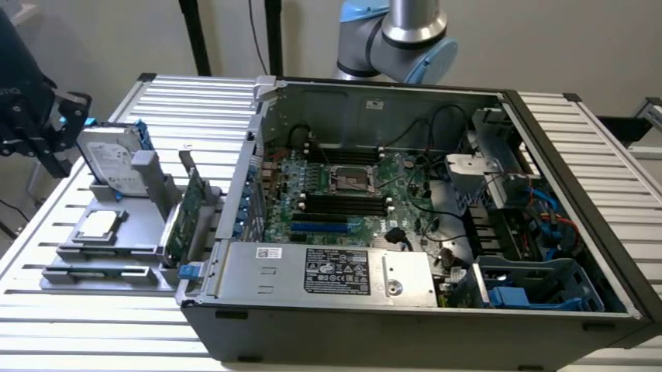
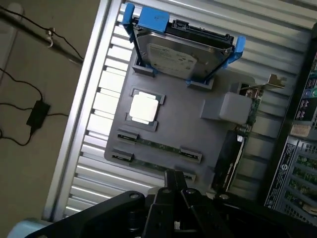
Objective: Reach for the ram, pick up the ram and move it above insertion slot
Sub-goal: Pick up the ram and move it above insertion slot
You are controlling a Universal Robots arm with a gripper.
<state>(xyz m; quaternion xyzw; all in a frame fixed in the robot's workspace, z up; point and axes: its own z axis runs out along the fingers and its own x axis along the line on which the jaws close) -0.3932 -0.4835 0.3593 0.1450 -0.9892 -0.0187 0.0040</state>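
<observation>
exterior: high, oblique, wide | wrist: downward — nearer | shared: gray tray (image 1: 139,232) (image 2: 198,134)

Soft, even light fell from overhead in both views and left no hard shadows. In the wrist view the fingers (image 2: 181,184) were nearly black silhouettes, underlit against the brighter scene beyond them. Just ahead of the fingers the grey tray (image 2: 188,126) was evenly lit and matte. Farther beyond them the square processor (image 2: 144,107) was washed out to plain white, and the top of the hard drive (image 2: 178,57) carried a pale sheen. Off to one side of the fingers the ribbed surface (image 2: 96,106) threw bright glare from its slats, and the floor (image 2: 29,168) past it lay dim and brownish. In the exterior view the walls of the computer case (image 1: 414,333) shaded its interior, darkest in the corner farthest from the fingers.
</observation>
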